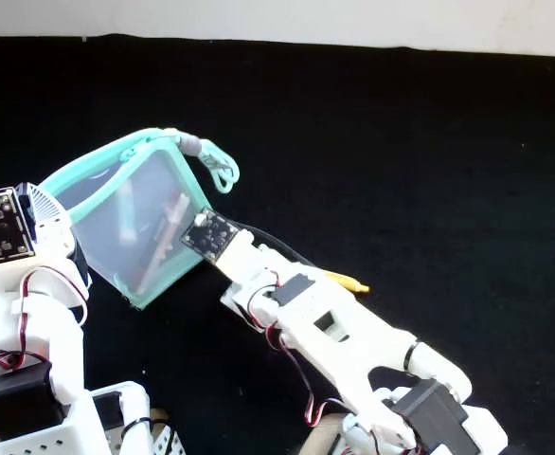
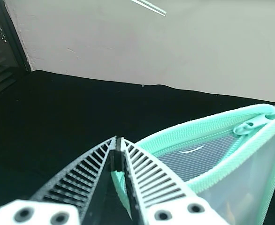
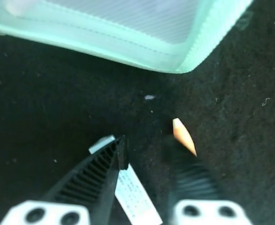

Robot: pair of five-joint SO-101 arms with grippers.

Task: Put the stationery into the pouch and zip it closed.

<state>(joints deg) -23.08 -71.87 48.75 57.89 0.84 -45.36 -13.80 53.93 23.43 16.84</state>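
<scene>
The mint-green pouch sits on the black surface between the two arms, its mouth gaping towards the left arm and its zip pull at the far end of the open teeth. The left gripper is pinched tight on the pouch's near rim, fingers pressed together with the green edge between them. Through the clear side I can make out a couple of pens already lying inside. The right gripper hangs low over the surface just short of the pouch's bottom corner, its fingers spread apart and holding nothing. A flat white slip lies on the surface between them, close to one finger, and an orange pencil tip shows right beside the other. In the high view a yellow-orange stick pokes out from under the right arm.
</scene>
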